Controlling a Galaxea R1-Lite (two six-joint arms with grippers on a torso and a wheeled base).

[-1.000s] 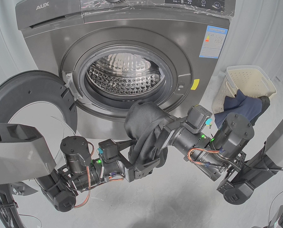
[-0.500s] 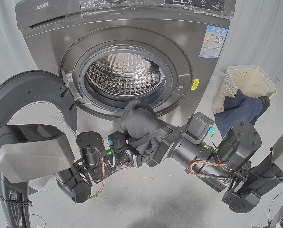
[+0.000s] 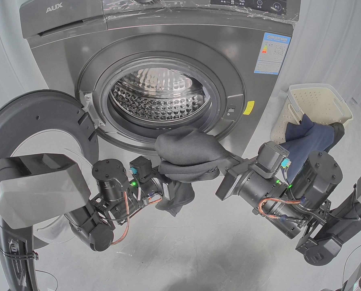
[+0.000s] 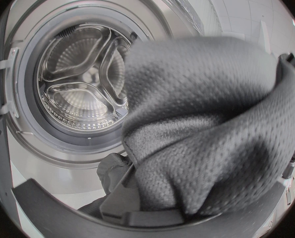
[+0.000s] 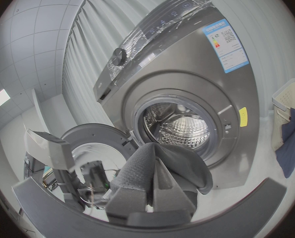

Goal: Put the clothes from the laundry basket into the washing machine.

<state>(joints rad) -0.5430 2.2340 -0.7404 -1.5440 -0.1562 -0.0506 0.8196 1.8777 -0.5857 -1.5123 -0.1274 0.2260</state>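
Just below the open mouth of the washing machine (image 3: 245, 53), I have the dark garment (image 3: 190, 152) slung between both arms, off the floor (image 3: 212, 247) and outside the drum (image 3: 160, 98). On one end the right jaws are closed; from the right wrist camera I see the mesh fabric pinched between the two fingers (image 5: 169, 190) and humped up over them. On the other end the left jaws are closed too, as far as I can judge, with cloth draped thick over them and a loose tail hanging down beneath. From the left wrist camera the garment sits close in front, with the steel drum beyond it. The round door (image 3: 39, 118) is swung wide open on my left. The laundry basket (image 3: 318, 98) stands on the floor beside the machine's front corner on my right, well apart from the jaws, and a navy garment (image 3: 308, 136) spills over its near rim.
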